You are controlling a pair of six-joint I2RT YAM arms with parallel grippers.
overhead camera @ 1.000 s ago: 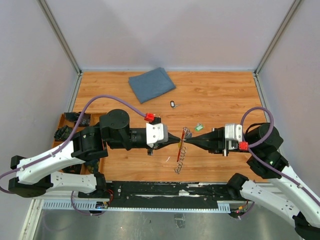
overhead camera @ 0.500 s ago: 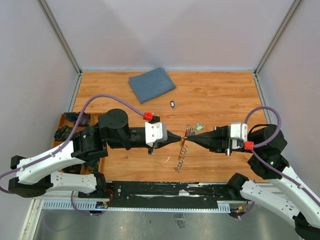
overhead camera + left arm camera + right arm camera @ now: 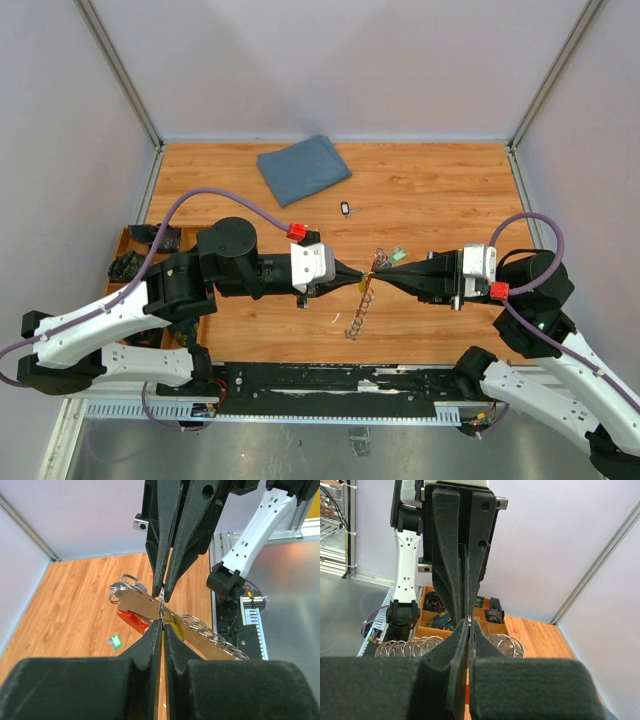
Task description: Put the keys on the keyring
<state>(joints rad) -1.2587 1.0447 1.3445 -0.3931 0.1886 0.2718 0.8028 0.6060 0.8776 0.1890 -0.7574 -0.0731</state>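
Note:
My left gripper [image 3: 361, 280] and right gripper [image 3: 380, 277] meet tip to tip above the table's middle. The keyring [image 3: 360, 305] hangs between them, a chain of silver rings on a brownish strip. In the left wrist view my left gripper [image 3: 163, 622] is shut on a thin silver ring, with a yellow key head [image 3: 173, 625] and the keyring's red loop [image 3: 131, 620] just behind. In the right wrist view my right gripper [image 3: 469, 622] is shut on a thin silver ring of the keyring [image 3: 506, 645]. A tiny dark-headed key [image 3: 345, 208] lies farther back.
A small green-headed key [image 3: 398, 255] lies on the table just behind the grippers and shows in the left wrist view [image 3: 116, 641]. A folded blue-grey cloth [image 3: 303, 168] lies at the back. A wooden compartment tray [image 3: 135, 262] stands at the left edge.
Both grippers have risen slightly, still tip to tip. The keyring has moved with them and its lower end has lifted a little.

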